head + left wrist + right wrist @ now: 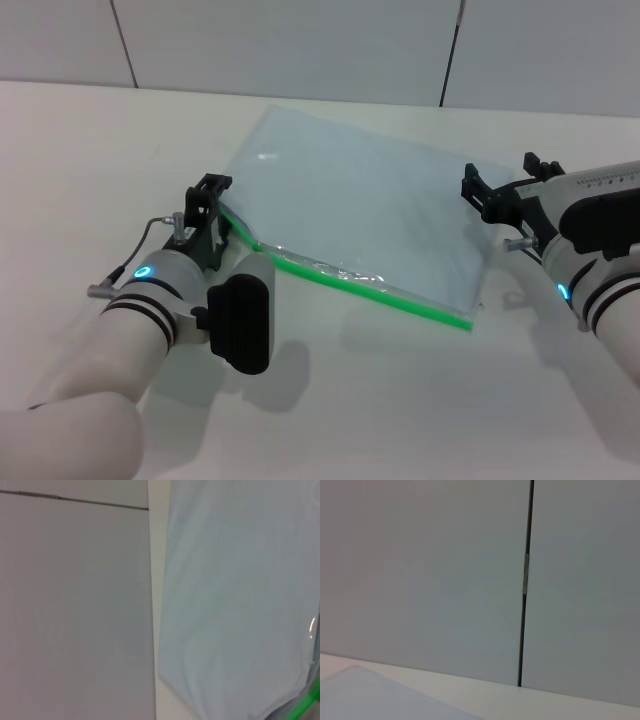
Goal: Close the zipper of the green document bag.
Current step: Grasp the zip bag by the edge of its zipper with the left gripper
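Head view: a bag (pixel 350 205), flat, translucent pale blue, lies on a white worktop (pixel 80 160), turned at an angle so its long edges run from the robot's left, farther back, toward its right, nearer. The zipper (pixel 350 281), a thin bright green strip, runs along the bag's near long edge, from beside the left gripper to the near right corner. The plastic just behind the strip looks puckered around the middle of its length. Left gripper (pixel 208 222): black, at the left end of the zipper, at the bag's near left corner; the green strip meets it there. Whether its fingers are spread or pinching the strip, I cannot tell from this angle. Right gripper (pixel 487 195): black, at the bag's right short edge, close to the far right corner. Contact with the bag cannot be made out, but its fingers are open. Grey wall panels (pixel 290 45) stand behind the worktop.

Left wrist view: the bag (pixel 235 605) fills one side of the picture, its surface faintly rippled. A short stretch of the zipper (pixel 307 702) shows at one corner. A strip of worktop (pixel 159 555) and a wall panel (pixel 75 610) take up the remainder. No fingers visible.

Right wrist view: wall panels (pixel 420 570) parted by a dark seam (pixel 524 610). A band of worktop (pixel 545 702) below, and a pale corner of the bag (pixel 370 695). No fingers visible.
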Tool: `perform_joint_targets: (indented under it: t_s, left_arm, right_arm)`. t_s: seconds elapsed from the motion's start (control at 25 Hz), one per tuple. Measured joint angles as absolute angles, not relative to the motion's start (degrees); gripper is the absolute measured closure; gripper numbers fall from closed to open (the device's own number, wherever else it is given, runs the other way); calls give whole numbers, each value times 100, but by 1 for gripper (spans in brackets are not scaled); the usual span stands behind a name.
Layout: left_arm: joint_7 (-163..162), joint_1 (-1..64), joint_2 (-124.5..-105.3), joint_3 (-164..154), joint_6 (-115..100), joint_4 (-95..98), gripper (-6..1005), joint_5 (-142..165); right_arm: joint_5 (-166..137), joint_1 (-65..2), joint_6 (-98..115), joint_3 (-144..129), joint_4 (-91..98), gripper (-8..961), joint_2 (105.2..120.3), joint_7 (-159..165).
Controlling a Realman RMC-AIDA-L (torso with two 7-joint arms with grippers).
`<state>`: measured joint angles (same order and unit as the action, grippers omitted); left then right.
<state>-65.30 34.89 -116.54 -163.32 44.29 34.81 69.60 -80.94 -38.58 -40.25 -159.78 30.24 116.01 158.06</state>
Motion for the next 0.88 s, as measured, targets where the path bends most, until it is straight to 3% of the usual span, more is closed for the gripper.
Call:
perform_joint_targets:
  t_s: [0.88]
  left_arm:
    - [-6571,3587,-11639,-16321,4428,3248,446,6934]
  right_arm:
    - [-8137,-3858,-4025,-15987,3071,202,11601,15802]
